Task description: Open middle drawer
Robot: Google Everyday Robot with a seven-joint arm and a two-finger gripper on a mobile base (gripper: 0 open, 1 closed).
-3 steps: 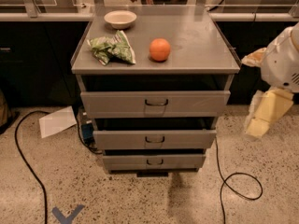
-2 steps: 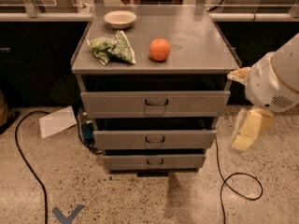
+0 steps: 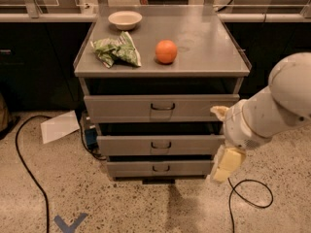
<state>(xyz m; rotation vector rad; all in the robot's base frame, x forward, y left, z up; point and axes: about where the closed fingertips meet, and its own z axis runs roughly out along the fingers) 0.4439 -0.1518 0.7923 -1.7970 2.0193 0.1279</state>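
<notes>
Brings the gripper [image 3: 227, 163] in from the far right over the last second, down to the right end of the drawer fronts. It is open; cannot tell whether touching them. Puts the middle drawer [image 3: 129, 145] directly left of the gripper, with its small dark handle [image 3: 160, 144] further left at the panel's centre, untouched. Reads as approach under way: no grasp yet, drawer not yet pulled, a leftward reach to the handle likely next. Leaves the taller top drawer [image 3: 121, 108] up-left and the bottom drawer [image 3: 131, 169] left and slightly lower, handles close enough to confuse. Keeps bowl [image 3: 125, 19], green bag [image 3: 116, 50] and orange [image 3: 166, 51] up-left on the counter [image 3: 209, 47], out of the drawer's path. Notes a black cable [image 3: 230, 217] on the floor below the gripper.
</notes>
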